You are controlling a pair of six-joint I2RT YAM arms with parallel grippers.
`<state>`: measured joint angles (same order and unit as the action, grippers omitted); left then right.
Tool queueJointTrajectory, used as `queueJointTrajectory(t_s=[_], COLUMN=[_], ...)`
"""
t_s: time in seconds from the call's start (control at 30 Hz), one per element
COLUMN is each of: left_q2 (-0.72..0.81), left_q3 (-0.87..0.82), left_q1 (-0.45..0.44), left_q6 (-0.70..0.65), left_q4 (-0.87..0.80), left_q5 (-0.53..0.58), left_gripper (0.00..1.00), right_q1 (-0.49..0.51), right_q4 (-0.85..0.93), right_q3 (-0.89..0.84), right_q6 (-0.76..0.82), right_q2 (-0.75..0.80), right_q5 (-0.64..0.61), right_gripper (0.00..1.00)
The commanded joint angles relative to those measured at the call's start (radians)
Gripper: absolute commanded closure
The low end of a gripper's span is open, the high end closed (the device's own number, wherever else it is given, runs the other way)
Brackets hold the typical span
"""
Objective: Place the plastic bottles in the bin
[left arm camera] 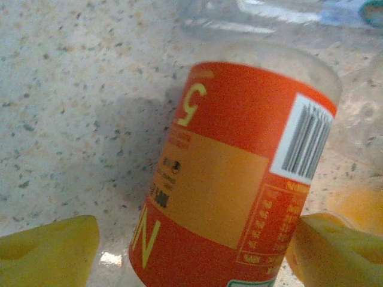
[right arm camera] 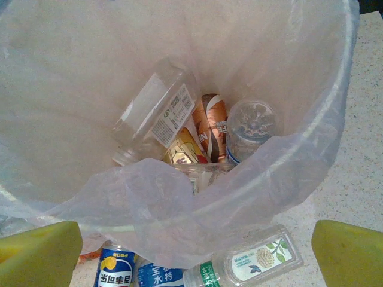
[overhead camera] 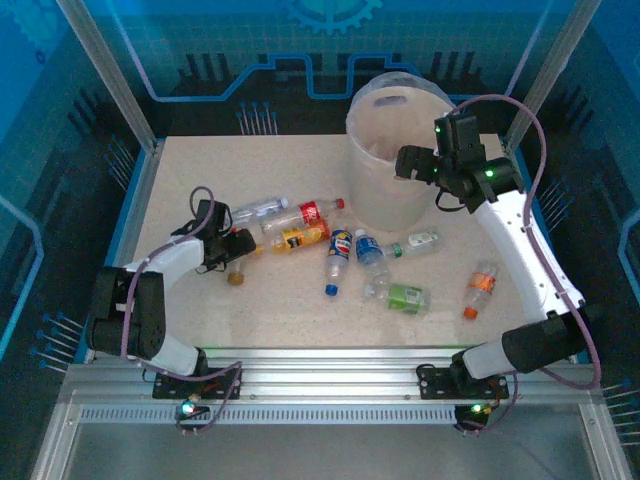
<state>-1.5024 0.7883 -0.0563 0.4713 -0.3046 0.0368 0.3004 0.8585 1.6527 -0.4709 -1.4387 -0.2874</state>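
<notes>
An orange-labelled bottle [left arm camera: 233, 179] is seen lying on the speckled bench [left arm camera: 66, 101], framed by the left hand [left arm camera: 191, 254]. Its two yellow fingers [left arm camera: 48, 254] are held apart on either side. Bare bench is seen between one finger and the label; the other is set just beside the bottle's edge, contact not told. A white barcode panel [left arm camera: 305, 140] is shown. A clear bottle [left arm camera: 269, 18] is glimpsed on the far side.

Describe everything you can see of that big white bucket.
The bin is a round off-white plastic bucket, upright at the far side of the table. A handle slot is cut near its rim, and a clear bag liner drapes over the edge. Several bottles lie inside. The open right gripper hovers by its rim.
</notes>
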Motion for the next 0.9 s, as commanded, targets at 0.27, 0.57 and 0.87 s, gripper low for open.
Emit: queueJointTrajectory(t_s=[0.27,0.57,0.87], left_q2=[0.054,0.042,0.060], left_q3=[-0.077,-0.109,-0.126], left_q1=[0.013,0.016,0.015], left_q6=[0.124,0.173,0.178], left_q4=[0.006,0.014,0.014], left_q5=[0.050,0.080,0.106], left_gripper=[0.23,0.23,0.38], right_q1=[0.016,0.019,0.022], right_q4=[-0.013,-0.013,-0.010], right_q3=[0.001,0.015,0.014], right_q6=[-0.005,-0.001,-0.001], right_q2=[-0.002,-0.014,-0.014], right_q5=[-0.003,0.014,0.015], right_gripper=[0.00,0.00,0.00])
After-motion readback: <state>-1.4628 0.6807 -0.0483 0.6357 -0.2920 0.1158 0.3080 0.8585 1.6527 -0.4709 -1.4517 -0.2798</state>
